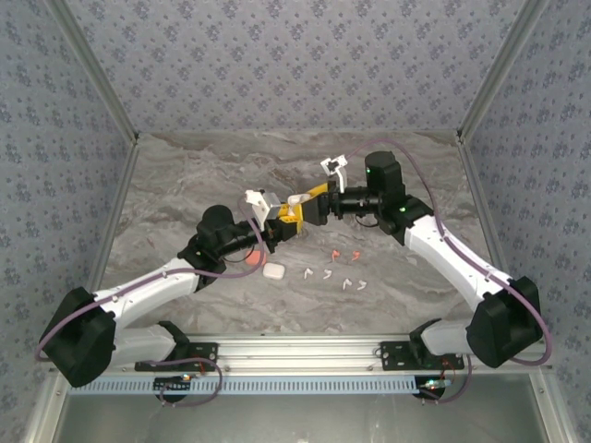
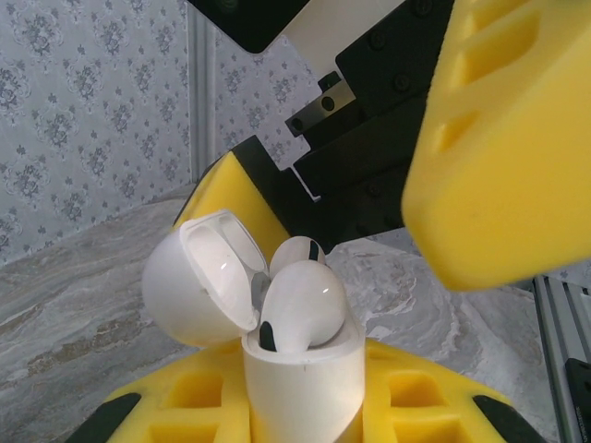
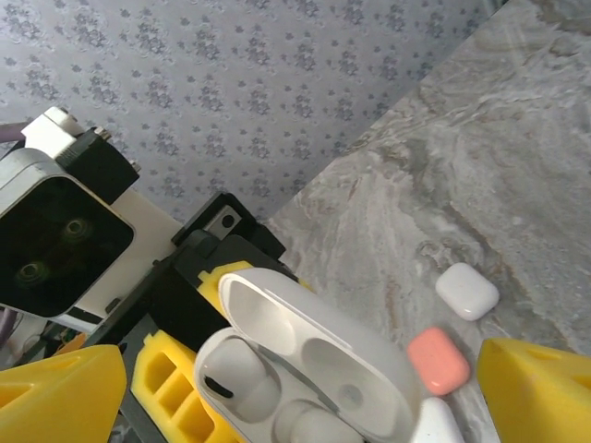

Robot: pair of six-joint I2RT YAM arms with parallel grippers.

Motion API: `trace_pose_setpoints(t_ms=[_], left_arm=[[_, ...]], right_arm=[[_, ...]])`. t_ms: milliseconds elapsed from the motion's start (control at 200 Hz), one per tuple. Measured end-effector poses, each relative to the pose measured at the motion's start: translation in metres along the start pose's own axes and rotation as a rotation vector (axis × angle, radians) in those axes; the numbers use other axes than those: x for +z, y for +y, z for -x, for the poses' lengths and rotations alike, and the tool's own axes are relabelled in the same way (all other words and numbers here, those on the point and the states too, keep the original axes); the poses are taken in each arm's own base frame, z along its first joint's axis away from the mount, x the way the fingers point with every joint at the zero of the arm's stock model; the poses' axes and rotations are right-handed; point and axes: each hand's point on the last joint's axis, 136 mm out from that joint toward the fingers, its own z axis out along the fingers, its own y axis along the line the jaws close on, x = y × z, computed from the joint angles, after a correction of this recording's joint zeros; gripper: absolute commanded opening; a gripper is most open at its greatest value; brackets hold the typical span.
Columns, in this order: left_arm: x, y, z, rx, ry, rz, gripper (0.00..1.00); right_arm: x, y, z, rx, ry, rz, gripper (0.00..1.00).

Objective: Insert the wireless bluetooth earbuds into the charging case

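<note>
Above the middle of the marble table (image 1: 185,185), the left gripper (image 1: 283,216) is clenched on the lower body of an open white charging case (image 2: 300,378). It holds the case upright with the lid (image 2: 199,277) swung back, seemingly so that the sockets face the other arm. The right gripper (image 1: 319,196) is released, its yellow fingers (image 3: 65,397) spread wide on either side of the case and touching nothing, which gives it room to clear the case without knocking it. Two seated earbuds (image 2: 300,309) rest in the case with their heads above the rim. The nearer one looks a little proud, but their stems are hidden inside the body, so I cannot tell whether it is fully home. On the table near the arms lie two orange-red earbuds (image 1: 334,252) and four loose white earbuds (image 1: 327,274), well apart from the held case. They are too small to tell which way each lies. A closed white case (image 3: 466,291) and a pink case (image 3: 439,360) sit on the marble below. Just beside the pink one, a further white shape is cut off at the bottom edge of the right wrist view.
</note>
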Motion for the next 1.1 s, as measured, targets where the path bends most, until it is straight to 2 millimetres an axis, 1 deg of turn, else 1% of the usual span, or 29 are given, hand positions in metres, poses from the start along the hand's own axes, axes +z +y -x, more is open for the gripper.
trace_pose_setpoints(t_ms=[110, 270, 365, 555, 829, 979, 1099], left_arm=[[0.0, 0.0, -0.001, -0.001, 0.003, 0.001, 0.0], [0.0, 0.0, -0.003, -0.004, 0.01, 0.002, 0.0], [0.0, 0.0, -0.002, -0.002, 0.009, -0.002, 0.0], [-0.001, -0.004, -0.001, 0.005, 0.008, -0.018, 0.0], [-0.001, -0.002, -0.007, -0.006, 0.03, -0.003, 0.0], [-0.001, -0.001, -0.01, -0.012, 0.043, 0.002, 0.0], [-0.001, 0.001, -0.01, -0.012, 0.043, 0.011, 0.0]], right_arm=[[0.002, 0.007, 0.003, -0.017, -0.002, 0.022, 0.95], [-0.001, 0.014, 0.008, -0.038, -0.011, 0.037, 0.88], [-0.003, 0.016, 0.009, -0.049, -0.013, 0.034, 0.83], [-0.009, 0.019, 0.008, -0.067, -0.012, 0.017, 0.77], [-0.013, 0.026, 0.001, -0.086, 0.008, 0.014, 0.77], [-0.014, 0.02, -0.002, -0.084, 0.023, -0.022, 0.78], [-0.019, 0.01, 0.0, -0.103, 0.018, -0.112, 0.79]])
